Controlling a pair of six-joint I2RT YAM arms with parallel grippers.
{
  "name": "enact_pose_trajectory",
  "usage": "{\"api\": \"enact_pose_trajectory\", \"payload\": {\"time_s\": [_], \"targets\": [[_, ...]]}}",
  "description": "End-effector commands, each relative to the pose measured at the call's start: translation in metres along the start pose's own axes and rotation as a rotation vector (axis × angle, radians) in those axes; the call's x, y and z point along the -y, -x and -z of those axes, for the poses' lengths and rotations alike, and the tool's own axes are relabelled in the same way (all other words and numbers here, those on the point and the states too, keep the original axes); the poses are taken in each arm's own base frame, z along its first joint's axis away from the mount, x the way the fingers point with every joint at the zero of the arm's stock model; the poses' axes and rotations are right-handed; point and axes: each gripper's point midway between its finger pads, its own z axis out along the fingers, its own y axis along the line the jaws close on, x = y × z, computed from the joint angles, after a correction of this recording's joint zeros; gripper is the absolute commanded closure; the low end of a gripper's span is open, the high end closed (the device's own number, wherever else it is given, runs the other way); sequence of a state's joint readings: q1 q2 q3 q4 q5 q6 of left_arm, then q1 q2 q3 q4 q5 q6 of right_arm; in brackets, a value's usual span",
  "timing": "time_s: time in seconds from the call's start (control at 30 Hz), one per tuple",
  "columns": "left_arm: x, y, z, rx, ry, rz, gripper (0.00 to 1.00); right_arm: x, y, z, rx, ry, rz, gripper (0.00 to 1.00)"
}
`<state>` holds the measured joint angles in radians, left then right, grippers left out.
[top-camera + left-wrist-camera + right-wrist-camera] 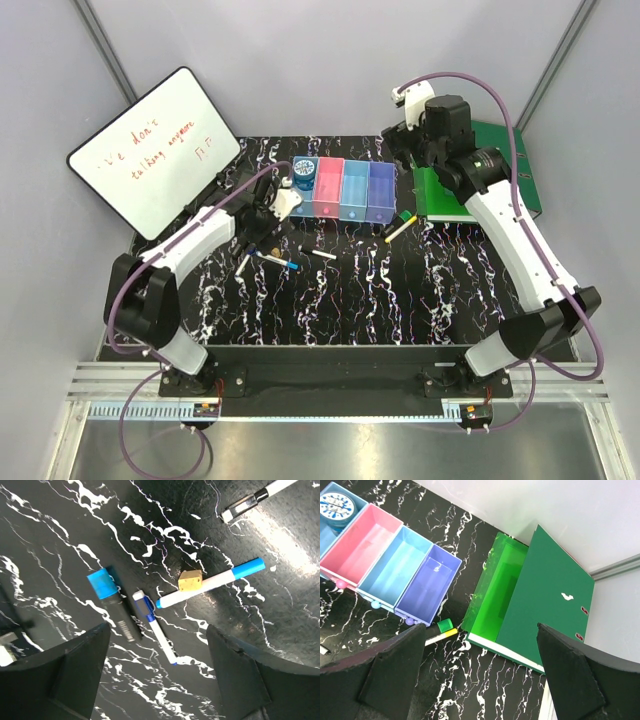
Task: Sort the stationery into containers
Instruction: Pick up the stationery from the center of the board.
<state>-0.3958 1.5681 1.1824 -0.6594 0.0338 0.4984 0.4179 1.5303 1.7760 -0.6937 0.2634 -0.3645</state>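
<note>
My left gripper (157, 680) hangs open above the dark marbled table, nothing between its fingers. Just ahead of it lie a short white pen with a blue clip (152, 625), a black marker with a blue cap (112, 607) and a white marker with a blue cap (210, 582) beside a small yellow block (190, 580). The four joined containers (340, 190) stand at the back, with the round blue roll (337, 505) in the blue one. My right gripper (480, 680) is open high over the table's back right. A green-capped marker (445, 626) lies by the purple bin (427, 585).
Green ring binders (480, 180) lie at the back right, close to the purple bin. A whiteboard with red writing (155, 150) leans at the back left. A black-tipped marker (252, 499) lies further out, and a yellow-ended pen (440, 636) lies next to the green-capped marker.
</note>
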Motion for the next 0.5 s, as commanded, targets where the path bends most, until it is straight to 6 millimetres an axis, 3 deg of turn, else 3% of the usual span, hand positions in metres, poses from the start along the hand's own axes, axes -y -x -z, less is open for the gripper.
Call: {"api": "enact_pose_trajectory", "payload": {"time_s": [0.0,0.23,0.47], "targets": [[0.005,0.003,-0.009,0.004,-0.01,0.08,0.18,0.007,0.017,0.024,0.074,0.013,-0.01,0.0],[0.016,-0.002,-0.026,-0.025,-0.058,0.126,0.2,0.006,0.016,0.031,0.083,0.025,-0.017,0.0],[0.013,-0.007,-0.051,-0.062,-0.041,0.166,0.23,0.005,0.018,0.035,0.089,0.034,-0.029,0.0]]}}
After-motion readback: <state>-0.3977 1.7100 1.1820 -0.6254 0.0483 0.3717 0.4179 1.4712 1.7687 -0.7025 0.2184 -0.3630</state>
